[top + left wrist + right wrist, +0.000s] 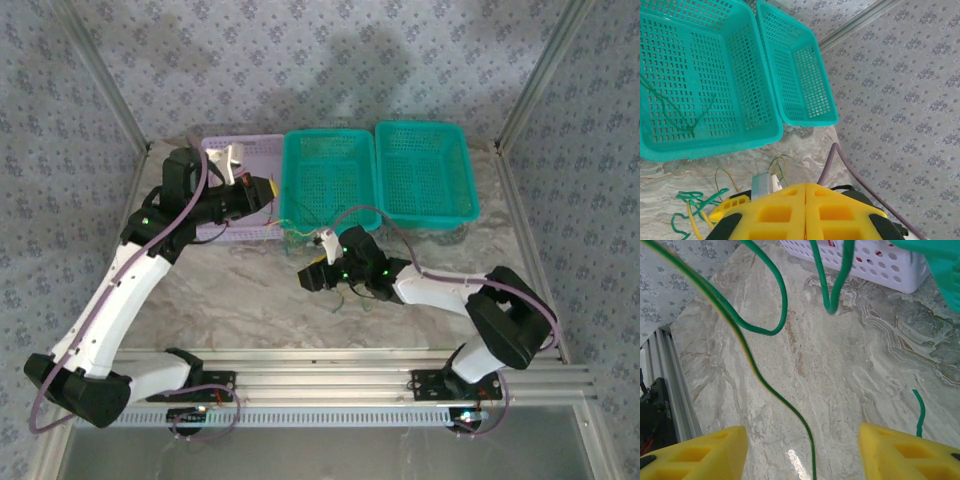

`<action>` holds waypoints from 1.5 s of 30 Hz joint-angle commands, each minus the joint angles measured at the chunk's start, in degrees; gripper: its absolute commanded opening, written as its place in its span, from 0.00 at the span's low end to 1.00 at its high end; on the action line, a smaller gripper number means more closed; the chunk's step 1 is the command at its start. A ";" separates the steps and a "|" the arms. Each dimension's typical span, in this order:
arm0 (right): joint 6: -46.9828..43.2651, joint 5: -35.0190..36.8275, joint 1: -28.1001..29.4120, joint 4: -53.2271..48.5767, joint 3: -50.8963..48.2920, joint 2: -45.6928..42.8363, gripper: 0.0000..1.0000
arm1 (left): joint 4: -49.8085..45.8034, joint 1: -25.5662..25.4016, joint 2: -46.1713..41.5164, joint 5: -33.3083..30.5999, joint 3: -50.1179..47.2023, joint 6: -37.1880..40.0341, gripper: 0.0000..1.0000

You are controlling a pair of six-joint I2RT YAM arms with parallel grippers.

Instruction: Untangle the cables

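Cables (695, 207) bunched on marble table (850, 380), green and yellow strands, just in front of teal basket (715, 142). One green strand (677, 112) lies inside that basket. My left gripper (805, 210): yellow pads almost shut, most likely on a thin strand, close to bunch, beside lilac basket (262, 148). My right gripper (802, 462): fingers (695, 455) wide apart, low over table, thin green-yellow strand (765, 385) running down through gap, touching neither pad. More green loops (775, 315) hang ahead.
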 commanded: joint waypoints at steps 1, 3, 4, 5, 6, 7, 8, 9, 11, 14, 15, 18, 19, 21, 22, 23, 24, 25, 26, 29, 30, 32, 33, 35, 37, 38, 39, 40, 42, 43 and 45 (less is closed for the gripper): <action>0.93 -1.95 0.14 2.72 2.17 1.18 0.42 | 0.91 -0.39 -0.92 0.67 2.00 -0.41 0.00; 1.02 -0.61 0.08 2.03 2.15 0.64 0.23 | 0.76 -0.39 -1.02 0.49 2.20 -0.14 0.00; 0.84 0.48 0.03 1.02 2.05 0.04 0.16 | 0.28 -0.29 -1.18 0.20 2.30 0.19 0.00; 0.50 1.28 -0.19 -0.14 1.82 -0.69 0.10 | -0.47 -0.30 -1.25 -0.33 2.63 0.81 0.00; 0.22 1.84 -0.40 -0.85 1.46 -1.51 0.05 | -1.19 -0.22 -1.35 -0.87 2.97 1.43 0.00; 0.12 2.54 -0.90 -1.92 0.88 -2.58 0.00 | -2.14 -0.06 -1.51 -1.42 3.41 2.14 0.00; 0.12 3.88 -1.25 -2.94 -0.11 -3.81 0.00 | -2.97 0.09 -1.74 -1.85 3.93 2.89 0.00; 0.22 5.13 -1.84 -3.57 -1.04 -5.22 0.00 | -3.79 0.29 -1.93 -2.35 4.40 3.59 0.00; 0.83 8.83 -3.48 -6.08 -3.15 -8.37 0.00 | -6.69 1.03 -2.30 -4.04 5.95 5.97 0.00; 3.12 10.41 -7.50 -6.36 -7.60 -13.26 0.00 | -11.12 2.53 -3.13 -6.71 8.07 9.23 0.00; 3.61 10.29 -8.69 -6.47 -8.66 -14.38 0.00 | -11.91 3.03 -3.41 -7.10 8.48 9.87 0.00; 5.34 10.64 -12.98 -8.04 -11.25 -18.10 0.00 | -14.53 4.30 -3.87 -8.06 10.01 11.85 0.00; 5.44 10.81 -13.91 -8.89 -11.50 -18.85 0.00 | -15.11 4.64 -3.98 -8.15 10.36 12.27 0.00; 5.46 11.56 -15.31 -10.05 -11.99 -20.49 0.00 | -15.86 4.97 -4.16 -8.21 10.82 12.79 0.00; 5.72 12.84 -16.04 -11.09 -12.15 -21.66 0.00 | -16.28 5.13 -4.21 -8.42 11.11 13.15 0.00; 5.87 13.68 -16.85 -11.97 -12.20 -22.59 0.00 | -16.86 5.23 -4.25 -8.69 11.52 13.61 0.00; 6.11 14.25 -17.60 -12.57 -12.27 -23.45 0.00 | -17.37 5.40 -4.33 -8.99 11.91 14.05 0.00; 6.62 14.55 -18.71 -13.15 -12.44 -24.50 0.00 | -17.95 5.50 -4.52 -9.48 12.36 14.55 0.00; 7.23 14.66 -19.78 -13.77 -12.55 -25.85 0.00 | -18.35 5.59 -4.73 -9.85 12.52 14.98 0.00; 8.55 12.13 -22.16 -14.22 -12.22 -30.17 0.00 | -18.70 5.59 -4.95 -10.11 12.00 15.41 0.00; 8.44 11.52 -22.05 -14.95 -11.10 -31.51 0.00 | -18.33 5.59 -4.95 -9.50 11.34 15.13 0.00; 7.67 10.99 -21.43 -17.06 -8.81 -33.50 0.00 | -17.12 5.59 -4.96 -8.16 9.68 14.26 0.00; 7.18 10.92 -21.05 -18.41 -7.00 -34.34 0.00 | -16.40 5.59 -4.95 -7.64 8.75 13.81 0.00; 6.41 10.14 -20.82 -20.78 -4.06 -35.51 0.00 | -15.05 5.59 -4.95 -6.71 7.19 13.07 0.00; 5.63 9.25 -20.49 -23.71 -0.64 -35.86 0.00 | -13.82 5.46 -4.88 -5.72 5.91 12.35 0.00; 5.16 8.88 -20.27 -24.97 0.93 -35.99 0.00 | -13.34 5.35 -4.87 -5.37 5.25 12.01 0.00; 4.80 8.49 -19.97 -26.32 2.64 -36.15 0.00 | -13.00 5.16 -4.78 -5.20 4.74 11.82 0.00; 4.43 7.88 -19.80 -26.93 4.01 -36.21 0.00 | -12.71 5.00 -4.71 -5.14 4.34 11.72 0.00; 3.84 7.14 -19.22 -28.72 6.86 -36.17 0.00 | -12.13 4.74 -4.60 -4.83 3.64 11.39 0.00; 3.58 7.11 -19.00 -29.32 8.03 -36.14 0.00 | -11.82 4.58 -4.60 -4.68 3.36 11.22 0.00; 2.79 7.13 -18.60 -30.49 9.89 -35.60 0.00 | -11.12 4.28 -4.43 -4.15 3.00 10.70 0.00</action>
